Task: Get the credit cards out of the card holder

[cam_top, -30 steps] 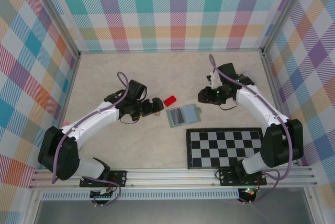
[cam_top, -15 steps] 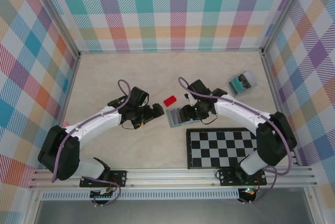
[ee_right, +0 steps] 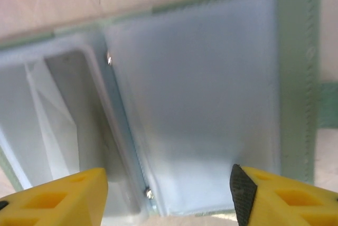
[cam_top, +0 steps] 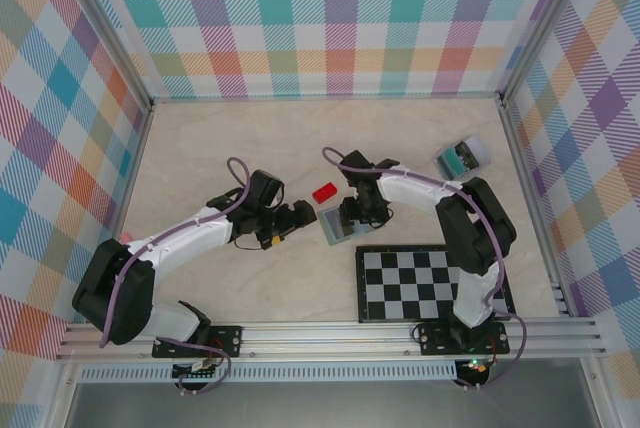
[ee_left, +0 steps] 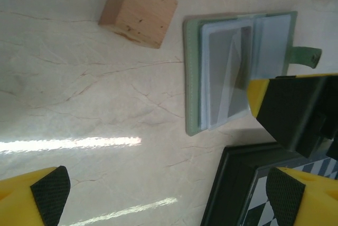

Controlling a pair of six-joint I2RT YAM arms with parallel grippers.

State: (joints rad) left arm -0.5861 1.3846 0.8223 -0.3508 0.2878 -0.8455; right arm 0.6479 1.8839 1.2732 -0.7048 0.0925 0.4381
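My right hand (ee_right: 169, 185), spread, hangs over the open holder (cam_top: 331, 226), which lies flat on the tabletop (cam_top: 200, 148), long axis left-right, tab (ee_left: 306, 55) pointing right; left hand (ee_left: 168, 193) spread too.

White arm links (cam_top: 175, 236), black joints (cam_top: 110, 293), purple cables (cam_top: 236, 164); yellow fingers (ee_right: 285, 197), black pads (ee_left: 50, 194).

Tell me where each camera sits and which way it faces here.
Top external: above and behind the bases, looking down on the table; both arms show, meeting at the card holder.
Left wrist: on the left pincer, looking down at the card holder, a wooden block and the checkerboard's corner; its yellow fingertips show.
Right wrist: on the right pincer, close above the open card holder; its yellow fingertips show.
Shared: both wrist views show the card holder's blue-grey inside.
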